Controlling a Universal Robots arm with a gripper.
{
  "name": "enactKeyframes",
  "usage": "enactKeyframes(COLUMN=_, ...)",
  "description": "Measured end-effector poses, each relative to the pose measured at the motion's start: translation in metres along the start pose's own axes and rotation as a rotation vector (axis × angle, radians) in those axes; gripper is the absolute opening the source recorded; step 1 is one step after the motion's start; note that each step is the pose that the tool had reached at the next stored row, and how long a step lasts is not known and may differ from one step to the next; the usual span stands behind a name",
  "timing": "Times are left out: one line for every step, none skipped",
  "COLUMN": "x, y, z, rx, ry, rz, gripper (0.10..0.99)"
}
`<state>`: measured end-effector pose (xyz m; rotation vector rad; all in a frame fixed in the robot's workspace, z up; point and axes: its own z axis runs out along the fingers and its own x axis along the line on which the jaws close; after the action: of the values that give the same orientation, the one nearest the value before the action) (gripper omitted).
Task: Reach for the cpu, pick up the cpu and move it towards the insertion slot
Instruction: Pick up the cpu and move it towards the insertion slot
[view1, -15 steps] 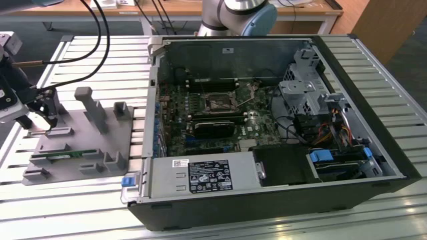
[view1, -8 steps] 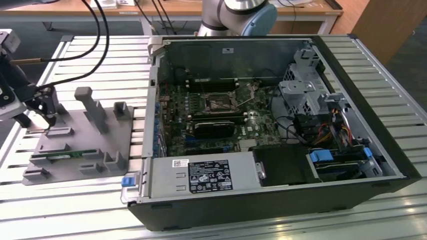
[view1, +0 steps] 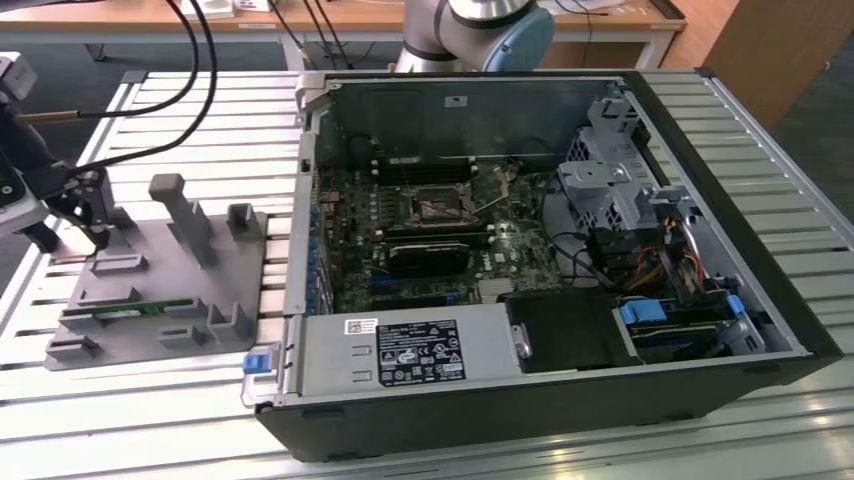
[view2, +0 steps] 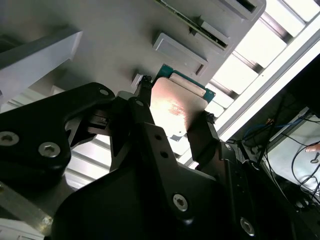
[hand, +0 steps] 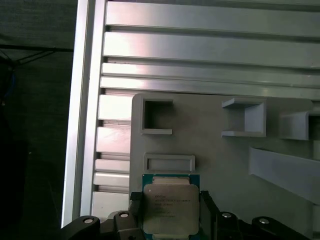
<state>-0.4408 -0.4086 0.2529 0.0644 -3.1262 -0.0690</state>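
1. The end effector was closed on the cpu. In both wrist views its two dark fingers pressed against opposite side edges of the chip and left the shiny lid uncovered.
2. The cpu lay flat over the grey holder plate, on the side of the plate that runs along the counter's edge at the exterior view's left. We could not tell whether it rested on the plate or hung just clear of it.
3. We judged the chip light, stiff and thin, with a smooth metal lid that offered little friction. That made the side edges the right place to hold it, squarely and level.
4. We judged its underside and green rim fragile, so a skewed or overly hard squeeze could let it tilt or slip.
5. A green memory stick lay on the same plate, apart from the fingers.
6. The insertion slot sat inside the open computer case, well apart from the cpu, toward the counter's middle.
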Motion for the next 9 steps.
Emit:
enactKeyframes(x=0.0, y=0.0, z=-0.0007, rx=0.0, ry=0.0, rz=0.0, gripper=0.537)
enactKeyframes(x=0.0, y=0.0001, z=-0.0017, rx=0.0, ry=0.0, rz=0.0, gripper=0.537)
enactKeyframes(x=0.0, y=0.0001, z=-0.0025, rx=0.0, ry=0.0, rz=0.0, gripper=0.537)
enactKeyframes(x=0.0001, y=0.0001, z=-0.0034, rx=0.0, ry=0.0001, rz=0.0, gripper=0.537)
enactKeyframes(x=0.0001, y=0.0002, z=-0.0041, rx=0.0, ry=0.0, rz=0.0, gripper=0.537)
enactKeyframes(x=0.0001, y=0.0002, z=-0.0048, rx=0.0, ry=0.0001, rz=0.0, gripper=0.537)
enactKeyframes(x=0.0001, y=0.0002, z=-0.0054, rx=0.0, ry=0.0, rz=0.0, gripper=0.537)
enactKeyframes(x=0.0001, y=0.0003, z=-0.0059, rx=0.0, ry=-0.0001, rz=0.0, gripper=0.537)
enactKeyframes(x=0.0001, y=0.0003, z=-0.0065, rx=0.0, ry=0.0, rz=0.0, gripper=0.537)
